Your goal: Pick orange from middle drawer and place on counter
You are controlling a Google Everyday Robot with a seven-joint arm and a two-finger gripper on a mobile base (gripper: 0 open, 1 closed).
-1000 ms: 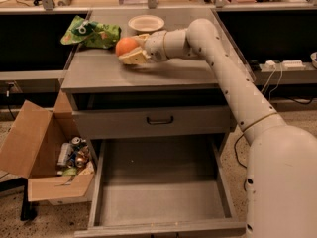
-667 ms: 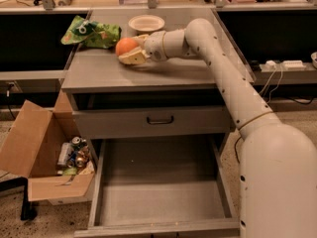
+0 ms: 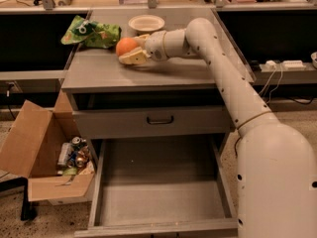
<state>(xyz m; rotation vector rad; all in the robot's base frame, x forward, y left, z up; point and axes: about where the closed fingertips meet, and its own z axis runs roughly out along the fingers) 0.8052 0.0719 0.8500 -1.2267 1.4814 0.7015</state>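
Observation:
The orange (image 3: 125,45) sits low over the far left part of the gray counter (image 3: 168,73), between my gripper's fingers. My gripper (image 3: 129,49) reaches in from the right, with one cream finger (image 3: 132,59) below the fruit and the other behind it, opening around it. The middle drawer (image 3: 158,192) is pulled out wide at the bottom, and its flat gray floor is bare. My pale arm runs from the lower right up across the counter.
A cream bowl (image 3: 146,23) and a green snack bag (image 3: 91,32) lie at the back of the counter. The shallower drawer with a dark handle (image 3: 159,119) is closed. An open cardboard box (image 3: 42,155) with cans stands on the floor at the left.

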